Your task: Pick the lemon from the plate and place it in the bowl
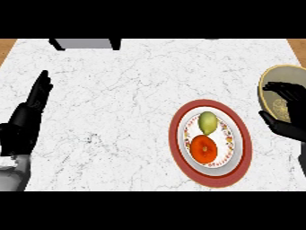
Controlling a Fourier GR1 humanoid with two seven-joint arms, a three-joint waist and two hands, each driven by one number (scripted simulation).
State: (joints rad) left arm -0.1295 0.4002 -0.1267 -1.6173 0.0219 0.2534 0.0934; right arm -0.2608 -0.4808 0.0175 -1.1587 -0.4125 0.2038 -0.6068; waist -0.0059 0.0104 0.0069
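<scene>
Two fruits are sitting on the plate (242,134): lemon (208,121) at the far end, orange (204,149) touching it on the near side. Right hand (299,117) is hovering over the bowl (274,77), fingers relaxed and holding nothing. Left hand (24,121) is resting open at the counter (128,90) left edge. Best approach, likely: coming in from the lemon's far side, closing without nudging the orange.
</scene>
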